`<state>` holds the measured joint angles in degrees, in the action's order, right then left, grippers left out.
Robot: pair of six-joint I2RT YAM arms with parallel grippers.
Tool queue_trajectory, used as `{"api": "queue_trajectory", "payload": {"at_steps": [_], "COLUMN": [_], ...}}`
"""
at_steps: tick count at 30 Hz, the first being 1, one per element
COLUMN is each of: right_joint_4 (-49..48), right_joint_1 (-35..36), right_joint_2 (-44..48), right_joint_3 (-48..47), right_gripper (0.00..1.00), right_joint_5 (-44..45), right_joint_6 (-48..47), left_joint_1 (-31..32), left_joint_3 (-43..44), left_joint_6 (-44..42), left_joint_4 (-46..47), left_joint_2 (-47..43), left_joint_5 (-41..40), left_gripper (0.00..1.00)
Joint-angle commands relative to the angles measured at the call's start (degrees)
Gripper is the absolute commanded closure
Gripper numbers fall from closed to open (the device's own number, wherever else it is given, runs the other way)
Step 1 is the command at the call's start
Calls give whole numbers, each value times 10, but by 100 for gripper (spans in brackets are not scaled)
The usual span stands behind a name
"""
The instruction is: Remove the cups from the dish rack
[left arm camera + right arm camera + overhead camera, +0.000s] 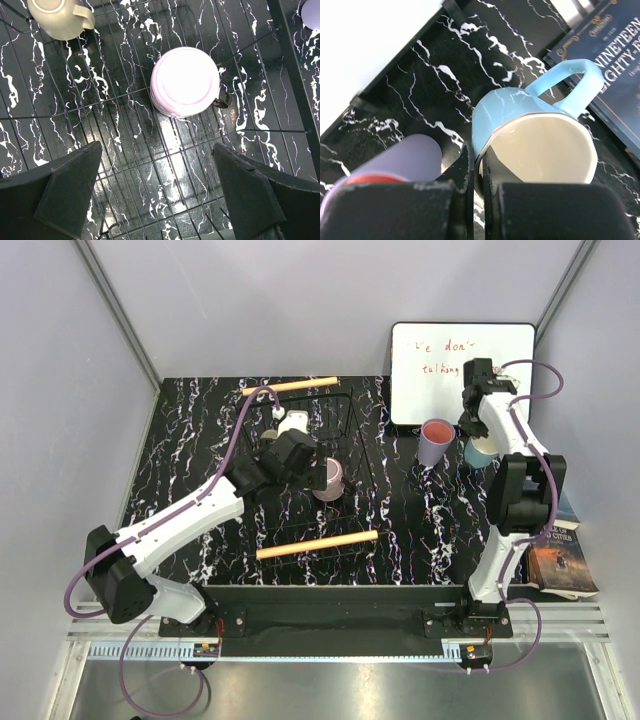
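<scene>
Worktop (420,540): black marble-look, white veining, glossy; bright glare patch in left wrist view. Walls (60,390): plain pale grey-lilac panels on three sides. Grey metal struts (118,310) in back corners. Whiteboard (430,400) far right, red handwriting. Book (565,555) at right edge. Slotted metal rail (330,648) along near edge.

White-shelled arms (185,520) with black joints trail purple cables (241,425); the left claw (156,149) has matte black fingers (65,195).
</scene>
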<state>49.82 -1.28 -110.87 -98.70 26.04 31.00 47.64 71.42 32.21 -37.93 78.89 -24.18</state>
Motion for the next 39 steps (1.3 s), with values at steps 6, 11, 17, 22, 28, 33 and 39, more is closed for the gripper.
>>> {"api": "queue_trajectory", "payload": {"at_steps": [6,11,17,22,28,33,39], "right_joint_4": [13,17,19,19,19,15,13], "right_joint_1": [-8,-9,-16,-17,-17,-17,-16], "right_joint_2": [-60,-87,-102,-99,-81,-55,-25], "right_joint_3": [-90,-117,-120,-111,-105,-106,-106], "right_gripper": [100,100,100,96,79,68,62], "right_joint_5": [12,10,-20,-28,-35,-40,-52], "right_joint_6": [-15,-20,-18,-16,-16,-16,-13], "left_joint_1": [3,3,3,3,2,2,2], "left_joint_3": [5,4,5,7,7,7,11], "left_joint_6": [0,3,2,1,3,7,5], "left_joint_4": [6,6,6,5,5,4,4], "left_joint_2": [-1,6,8,10,11,11,11], "left_joint_5": [-12,-10,-13,-12,-10,-14,-13], "left_gripper": [1,1,1,1,1,1,1]}}
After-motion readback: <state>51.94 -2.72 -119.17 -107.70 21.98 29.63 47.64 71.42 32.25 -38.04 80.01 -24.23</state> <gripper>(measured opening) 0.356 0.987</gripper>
